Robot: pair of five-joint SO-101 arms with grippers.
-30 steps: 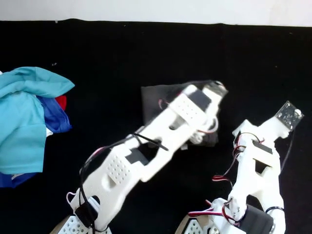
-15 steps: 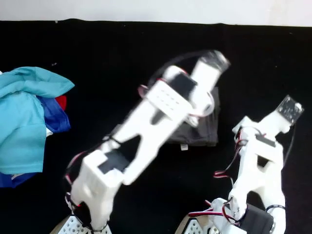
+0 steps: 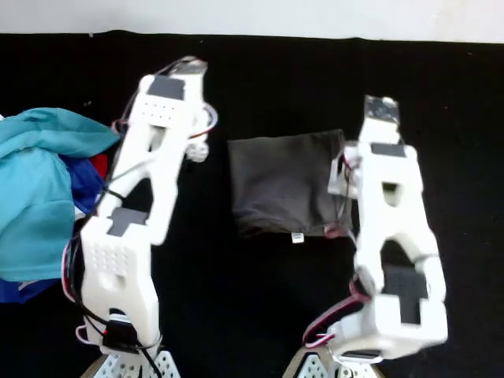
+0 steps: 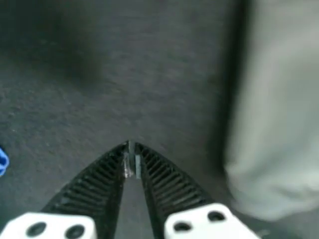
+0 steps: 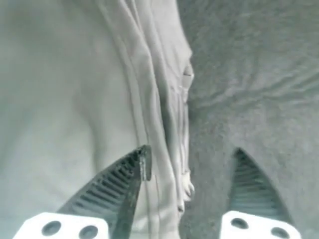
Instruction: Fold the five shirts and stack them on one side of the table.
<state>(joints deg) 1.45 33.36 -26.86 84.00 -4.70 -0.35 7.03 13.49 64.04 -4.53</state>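
Left gripper [image 4: 130, 160]: jaws closed tip to tip, holding nothing, over bare black table [image 3: 260, 79]. A sliver of blue cloth [image 4: 2, 162] shows at the frame edge in its wrist view.

Left arm [image 3: 150, 181] is stretched toward 12 o'clock, between the shirt pile [image 3: 35, 197] and the folded dark shirt [image 3: 279, 181].

Right gripper [image 5: 192, 167]: jaws spread wide, nothing clamped. One finger [image 5: 141, 164] is over the shirt, the other over the table cloth, with the shirt's layered edge between them. Can't tell if the fingers touch the fabric.

Right arm [image 3: 390, 220] sits at the dark shirt's 3 o'clock edge.

The dark shirt lies flat near table centre, folded to a rough rectangle with a small tag at its 6 o'clock edge.

The pile is teal, blue and red, unfolded and bunched at the table's 9 o'clock edge, well apart from the folded shirt.
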